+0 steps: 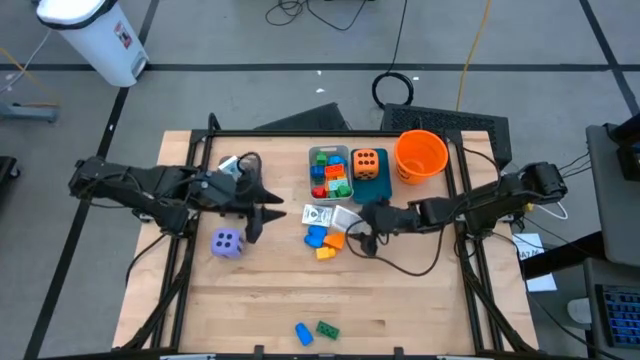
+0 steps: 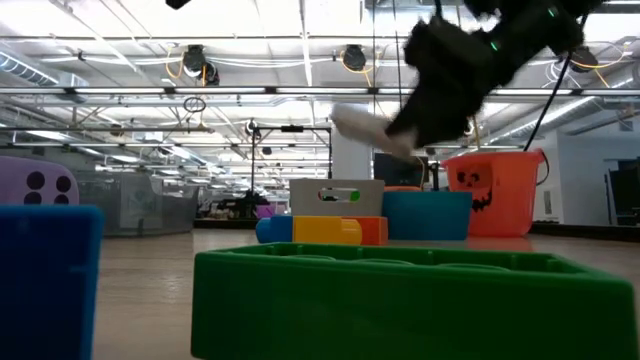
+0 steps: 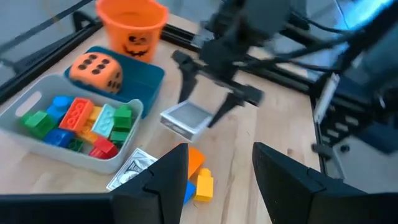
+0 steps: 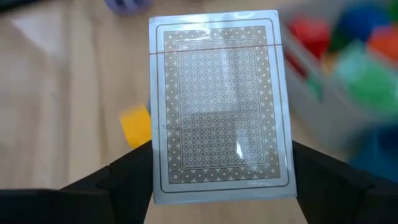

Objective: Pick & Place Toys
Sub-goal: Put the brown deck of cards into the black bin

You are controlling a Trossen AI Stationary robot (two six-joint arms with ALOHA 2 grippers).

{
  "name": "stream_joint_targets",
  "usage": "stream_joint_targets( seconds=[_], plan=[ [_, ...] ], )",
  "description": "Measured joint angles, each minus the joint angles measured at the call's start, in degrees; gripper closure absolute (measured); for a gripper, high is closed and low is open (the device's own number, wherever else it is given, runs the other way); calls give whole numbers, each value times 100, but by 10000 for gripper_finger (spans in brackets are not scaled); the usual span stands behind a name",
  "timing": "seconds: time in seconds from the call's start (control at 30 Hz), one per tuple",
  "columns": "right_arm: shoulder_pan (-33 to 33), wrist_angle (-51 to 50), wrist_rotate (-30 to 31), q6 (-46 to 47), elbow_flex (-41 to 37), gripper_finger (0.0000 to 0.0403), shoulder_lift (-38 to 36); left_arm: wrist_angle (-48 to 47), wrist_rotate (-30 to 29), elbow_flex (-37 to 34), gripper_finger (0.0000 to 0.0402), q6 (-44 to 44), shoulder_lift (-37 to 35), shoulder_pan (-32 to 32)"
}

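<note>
Table (image 1: 400,310), blurred bricks (image 4: 348,56) behind claw-held packet (image 4: 217,106).

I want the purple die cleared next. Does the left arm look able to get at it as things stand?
Probably yes. The purple die sits alone on bare wood just below the left pincer, which is open and holds nothing; no brick or bin lies between them.

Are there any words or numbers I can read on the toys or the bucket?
No words or numbers can be read.
Card pack in the right gripper: a printed pattern only, no words.
Packet by the grey bin: print too blurred to read.
Orange bucket: a pumpkin face, no words.
Orange die: black dots only.
</note>
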Motion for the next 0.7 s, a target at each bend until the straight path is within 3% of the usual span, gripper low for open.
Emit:
stream_joint_targets(
  seconds=[0.13,0.4,0.7],
  plan=[
    [-20,-34,200,-819,718,92,0,0,5,0,215,-691,14,395],
    [-37,-122,1048,-2468,1816,95,-4,23,589,0,215,-1811,406,1278],
    [-227,-372,1110,-2423,1918,89,-4,1311,1008,-4,215,-1659,979,1626]
  ],
)
